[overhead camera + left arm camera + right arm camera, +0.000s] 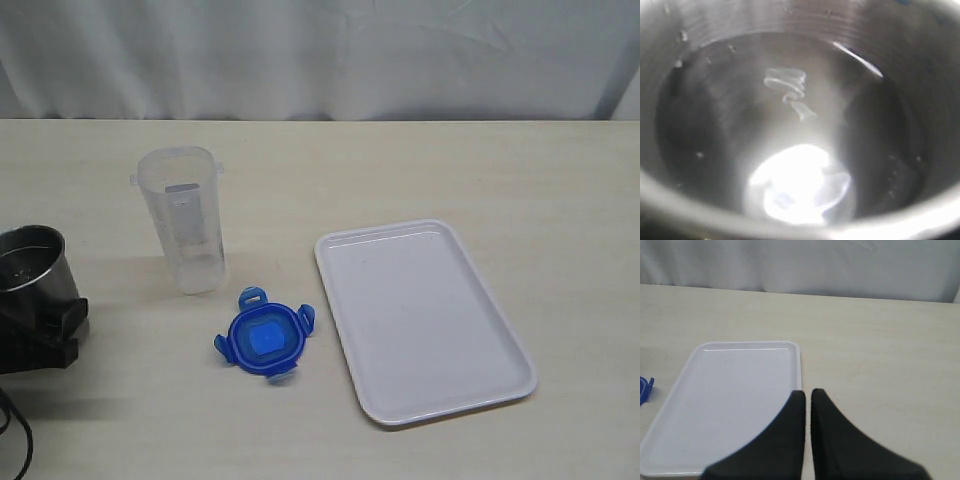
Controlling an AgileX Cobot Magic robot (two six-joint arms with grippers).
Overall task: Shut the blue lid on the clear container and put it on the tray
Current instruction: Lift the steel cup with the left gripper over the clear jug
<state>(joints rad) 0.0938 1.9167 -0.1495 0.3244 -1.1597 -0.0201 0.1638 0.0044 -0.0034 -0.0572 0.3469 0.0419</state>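
Exterior: the tray [424, 318] lies flat. The lid [263, 338] lies on the table just left of the tray, off the container [185, 220]. The container stands upright and open-mouthed, left of the tray and behind the lid. A steel cup [33, 262] sits far left of the tray, against the left gripper [48, 322].

Left wrist: the cup's inside [800, 125] fills the view, so we cannot tell the claw's state.

Right wrist: the right gripper [808, 392] is empty, its fingers together, over the tray's [735, 385] edge. A sliver of the lid [644, 389] shows beside the tray.

container [185, 220] stands left of tray [420, 320], lid [264, 338] just before the container, cup [30, 262] at far left
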